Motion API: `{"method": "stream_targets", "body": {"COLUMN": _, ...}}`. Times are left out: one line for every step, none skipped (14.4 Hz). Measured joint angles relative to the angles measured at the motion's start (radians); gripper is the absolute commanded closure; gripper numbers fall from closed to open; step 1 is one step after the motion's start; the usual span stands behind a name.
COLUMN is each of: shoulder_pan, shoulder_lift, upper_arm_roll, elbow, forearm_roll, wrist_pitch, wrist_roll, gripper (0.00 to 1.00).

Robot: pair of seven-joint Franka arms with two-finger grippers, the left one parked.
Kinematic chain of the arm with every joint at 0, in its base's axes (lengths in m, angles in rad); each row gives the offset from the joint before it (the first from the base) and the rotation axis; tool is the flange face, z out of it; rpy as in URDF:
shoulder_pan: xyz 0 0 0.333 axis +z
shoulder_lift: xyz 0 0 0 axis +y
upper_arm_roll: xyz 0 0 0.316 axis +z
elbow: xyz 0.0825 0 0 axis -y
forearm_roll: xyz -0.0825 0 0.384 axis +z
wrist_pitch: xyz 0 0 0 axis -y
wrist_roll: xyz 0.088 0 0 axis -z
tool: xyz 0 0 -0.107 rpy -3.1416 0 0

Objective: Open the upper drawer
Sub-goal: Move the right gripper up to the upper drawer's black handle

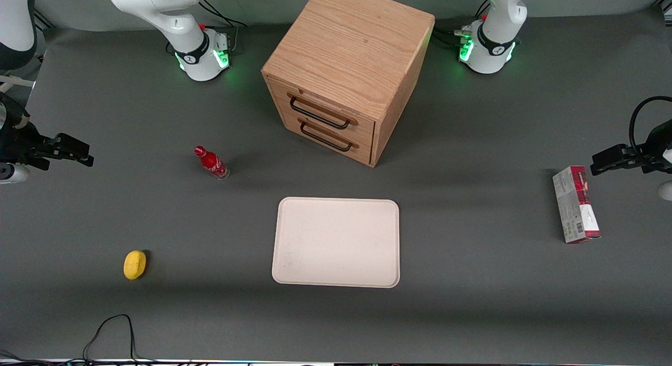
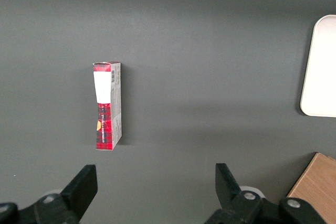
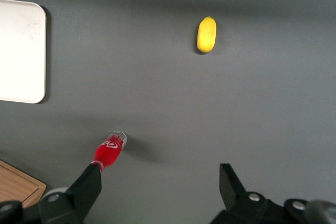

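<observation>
we see a wooden cabinet [image 1: 349, 66] standing on the gray table [image 1: 472, 303], up near the arms' bases. it has two drawers in its front. the upper drawer [image 1: 328, 106] is pushed all the way in, flat with the cabinet front. its long black handle [image 1: 318, 114] runs across it. the lower drawer [image 1: 331, 135] sits right under it and is pushed in too.

the gripper [image 1: 86, 157] hangs above the table at the working arm's end, well apart from the cabinet and not touching anything. its two black fingers [image 3: 86, 190] are spread wide, with nothing between them. in the right wrist view we look down past them at the table.

a small red bottle [image 1: 211, 163] stands on the table between the gripper and the cabinet, a bit nearer to the front camera than the drawers. a yellow lemon [image 1: 135, 264] lies nearer to the front camera than the bottle. a flat white tray [image 1: 336, 242] lies in front of the cabinet, nearer to the camera, with nothing on it. a red and gray box [image 1: 576, 204] lies toward the parked arm's end of the table. a black cable [image 1: 110, 329] loops at the table edge closest to the camera.
</observation>
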Motion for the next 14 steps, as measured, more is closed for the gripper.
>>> {"method": "stream_targets", "body": {"shoulder_pan": 0.000, "shoulder_lift": 0.000, "upper_arm_roll": 0.000, "elbow": 0.000, "forearm_roll": 0.000, "wrist_pitch": 0.000, "wrist_roll": 0.000, "gripper": 0.00}}
{"method": "stream_targets", "body": {"shoulder_pan": 0.000, "shoulder_lift": 0.000, "upper_arm_roll": 0.000, "elbow": 0.000, "forearm_roll": 0.000, "wrist_pitch": 0.000, "wrist_roll": 0.000, "gripper": 0.00}}
{"method": "stream_targets", "body": {"shoulder_pan": 0.000, "shoulder_lift": 0.000, "upper_arm_roll": 0.000, "elbow": 0.000, "forearm_roll": 0.000, "wrist_pitch": 0.000, "wrist_roll": 0.000, "gripper": 0.00}}
{"method": "stream_targets", "body": {"shoulder_pan": 0.000, "shoulder_lift": 0.000, "upper_arm_roll": 0.000, "elbow": 0.000, "forearm_roll": 0.000, "wrist_pitch": 0.000, "wrist_roll": 0.000, "gripper": 0.00}}
{"method": "stream_targets", "body": {"shoulder_pan": 0.000, "shoulder_lift": 0.000, "upper_arm_roll": 0.000, "elbow": 0.000, "forearm_roll": 0.001, "wrist_pitch": 0.000, "wrist_roll": 0.000, "gripper": 0.00}}
{"method": "stream_targets", "body": {"shoulder_pan": 0.002, "shoulder_lift": 0.000, "upper_arm_roll": 0.001, "elbow": 0.000, "forearm_roll": 0.007, "wrist_pitch": -0.005, "wrist_roll": 0.000, "gripper": 0.00}}
{"method": "stream_targets", "body": {"shoulder_pan": 0.009, "shoulder_lift": 0.000, "upper_arm_roll": 0.002, "elbow": 0.001, "forearm_roll": 0.019, "wrist_pitch": -0.013, "wrist_roll": 0.000, "gripper": 0.00}}
{"method": "stream_targets", "body": {"shoulder_pan": 0.025, "shoulder_lift": 0.000, "upper_arm_roll": 0.003, "elbow": 0.003, "forearm_roll": 0.031, "wrist_pitch": -0.015, "wrist_roll": 0.000, "gripper": 0.00}}
{"method": "stream_targets", "body": {"shoulder_pan": 0.051, "shoulder_lift": 0.001, "upper_arm_roll": 0.004, "elbow": 0.008, "forearm_roll": 0.035, "wrist_pitch": -0.016, "wrist_roll": 0.000, "gripper": 0.00}}
{"method": "stream_targets", "body": {"shoulder_pan": 0.085, "shoulder_lift": 0.004, "upper_arm_roll": 0.005, "elbow": 0.018, "forearm_roll": 0.036, "wrist_pitch": -0.018, "wrist_roll": 0.004, "gripper": 0.00}}
{"method": "stream_targets", "body": {"shoulder_pan": 0.120, "shoulder_lift": 0.010, "upper_arm_roll": 0.007, "elbow": 0.030, "forearm_roll": 0.037, "wrist_pitch": -0.021, "wrist_roll": 0.008, "gripper": 0.00}}
{"method": "stream_targets", "body": {"shoulder_pan": 0.157, "shoulder_lift": 0.018, "upper_arm_roll": 0.008, "elbow": 0.042, "forearm_roll": 0.038, "wrist_pitch": -0.024, "wrist_roll": 0.011, "gripper": 0.00}}
{"method": "stream_targets", "body": {"shoulder_pan": 0.195, "shoulder_lift": 0.026, "upper_arm_roll": 0.010, "elbow": 0.052, "forearm_roll": 0.038, "wrist_pitch": -0.026, "wrist_roll": 0.013, "gripper": 0.00}}
{"method": "stream_targets", "body": {"shoulder_pan": 0.235, "shoulder_lift": 0.034, "upper_arm_roll": 0.011, "elbow": 0.059, "forearm_roll": 0.039, "wrist_pitch": -0.028, "wrist_roll": 0.014, "gripper": 0.00}}
